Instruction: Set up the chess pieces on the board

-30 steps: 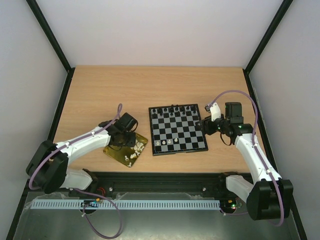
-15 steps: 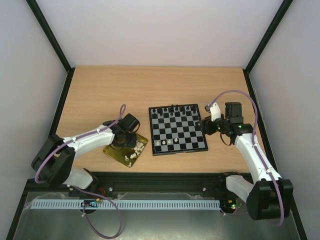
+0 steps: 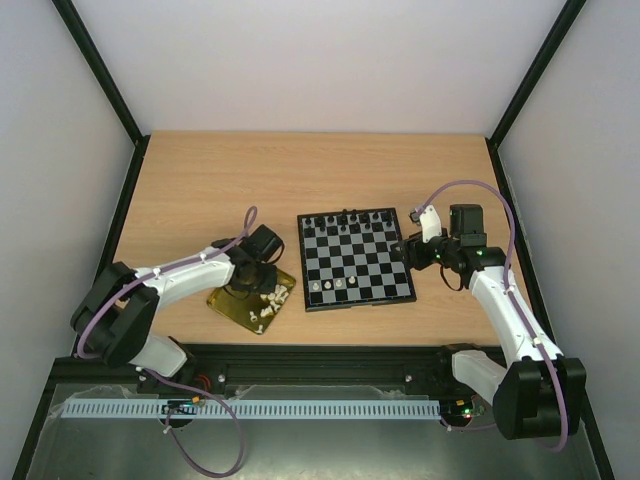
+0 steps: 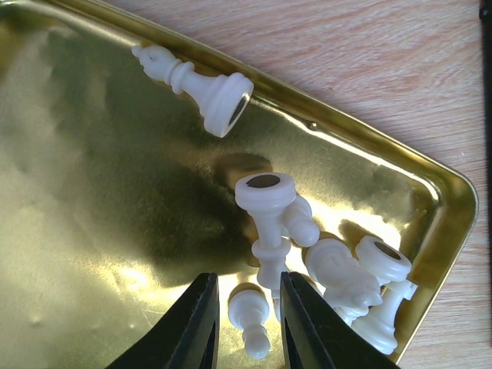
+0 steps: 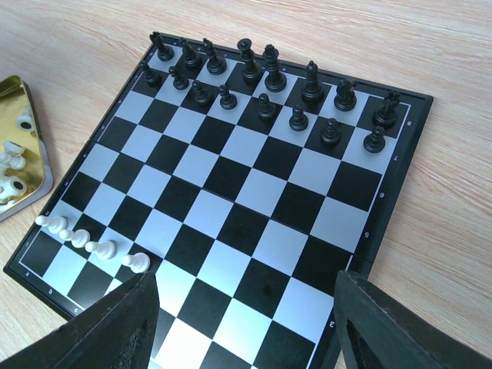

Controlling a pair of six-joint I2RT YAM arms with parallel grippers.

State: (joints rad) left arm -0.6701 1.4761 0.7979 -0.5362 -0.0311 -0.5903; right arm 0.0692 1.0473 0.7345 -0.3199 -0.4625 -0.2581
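On wood tabletop, pale walls around: left gripper straddles pawn, grip unclear; right gripper wide apart.

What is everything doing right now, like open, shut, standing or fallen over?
Left gripper, jaws close around a lying pawn, grip unclear.
Right gripper, open, empty.
Black chessmen, standing in two rows.
White pawns on board, four standing.
Chess pieces in tray, lying tipped over.

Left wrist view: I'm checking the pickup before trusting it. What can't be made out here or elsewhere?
- Left wrist: whether the left gripper actually grips the pawn; the frame edge cuts its fingers off.
- Top external: types of chess pieces in the tray, too small.
- Right wrist: the board near edge, hidden by the right gripper.
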